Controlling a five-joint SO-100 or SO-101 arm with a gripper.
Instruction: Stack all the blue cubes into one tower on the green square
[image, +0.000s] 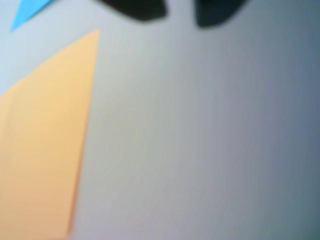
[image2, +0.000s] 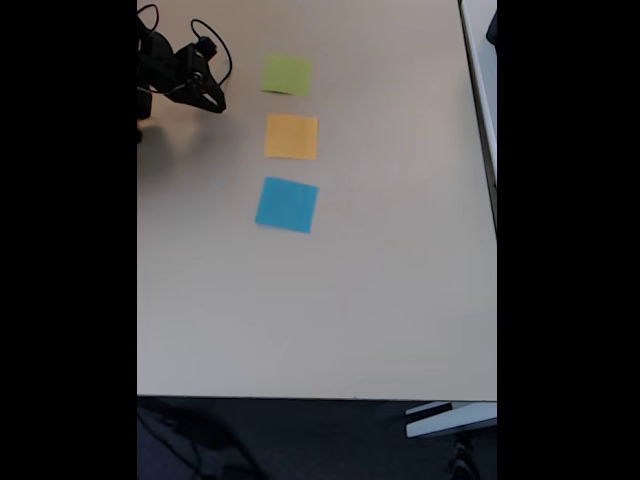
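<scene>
The green square (image2: 287, 75) lies flat at the far end of the beige table, at the top of a row of three coloured squares in the fixed view. No blue cubes are in view. My gripper (image2: 212, 100) hangs at the table's far left, to the left of the green square and apart from it. In the wrist view its two dark fingertips enter from the top edge, blurred. A gap of bare table separates them, but the gripper (image: 180, 15) is shut and holds nothing.
An orange square (image2: 291, 136) and a light-blue square (image2: 287, 204) lie in line below the green one. The wrist view shows the orange square (image: 45, 140) at left and a light-blue corner (image: 27, 12). The table (image2: 330, 320) ends at its front edge; a white surface (image2: 482, 60) adjoins on the right.
</scene>
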